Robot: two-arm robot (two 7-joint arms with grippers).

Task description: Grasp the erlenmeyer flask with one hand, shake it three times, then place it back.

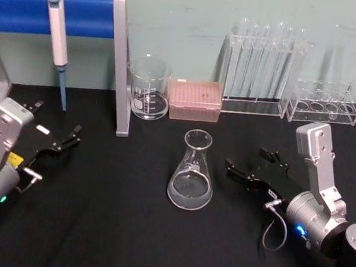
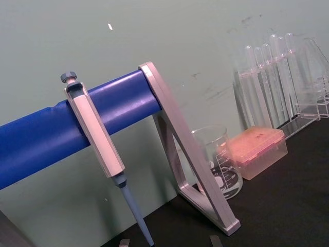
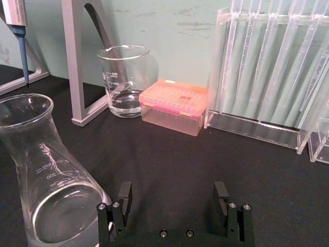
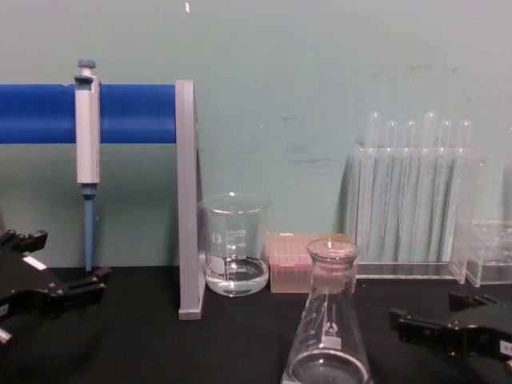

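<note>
Open black table (image 1: 124,229) lay between my right gripper's (image 1: 245,168) spread fingers (image 3: 125,194) and the erlenmeyer flask (image 1: 192,171), nothing blocking. Beyond the fingertips, beaker (image 1: 148,88), pink tip box (image 1: 195,100) and test-tube rack (image 1: 263,63) walled the back.

At the bottom centre of the frame the erlenmeyer flask (image 4: 326,328) stands upright on the black table (image 4: 240,344). My right gripper (image 4: 432,330) lies low at the right edge, apart from the flask, jaws spread. My left gripper (image 4: 56,290) rests at the left edge, jaws parted.
</note>
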